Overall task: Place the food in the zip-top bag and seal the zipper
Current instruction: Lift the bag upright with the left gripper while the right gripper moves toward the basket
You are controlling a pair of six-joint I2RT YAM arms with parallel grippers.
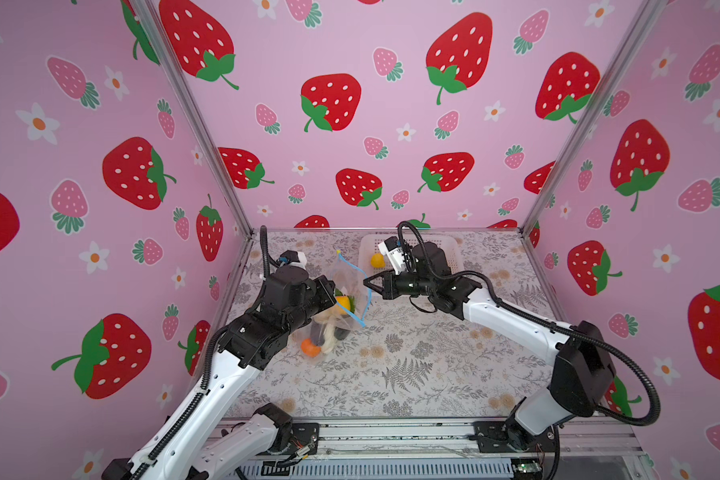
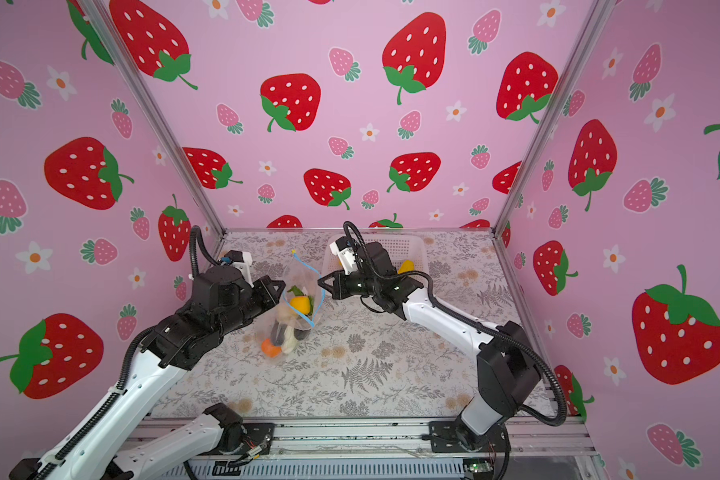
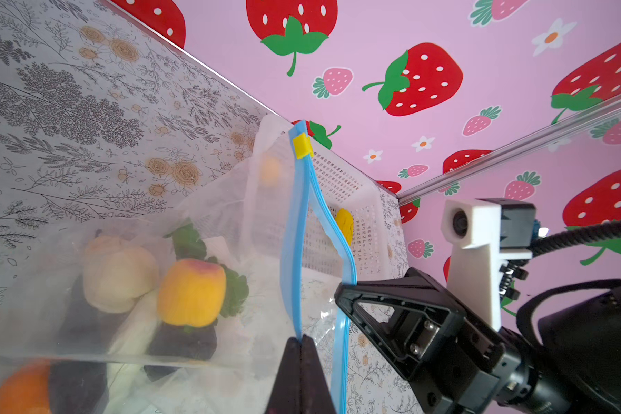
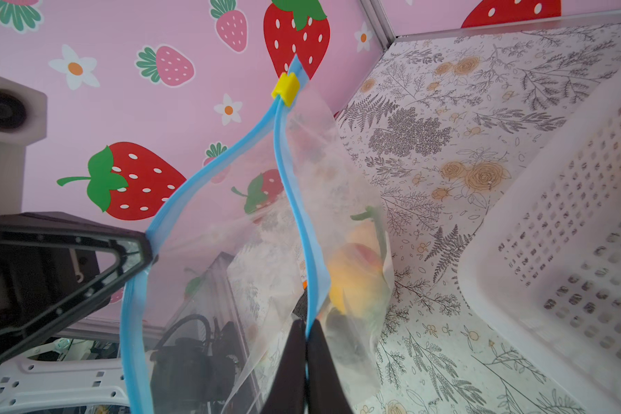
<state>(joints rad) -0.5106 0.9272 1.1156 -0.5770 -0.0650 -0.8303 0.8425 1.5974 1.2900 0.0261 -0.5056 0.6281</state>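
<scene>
The left pincer [image 3: 301,344] is closed tight on one blue strip of the zipper [image 3: 294,233] and the right pincer [image 4: 306,329] is closed tight on the other strip. The mouth of the bag [image 3: 230,200] stands open between them, and the strips meet at the yellow tab [image 3: 302,145] and at the near end of the mouth. The bag hangs between the two arms over the counter [image 1: 412,353], near the white basket [image 1: 449,245], with yellow, cream, dark and orange food pieces [image 3: 190,292] inside it, and one more yellow piece [image 1: 377,260] lies in the basket.
</scene>
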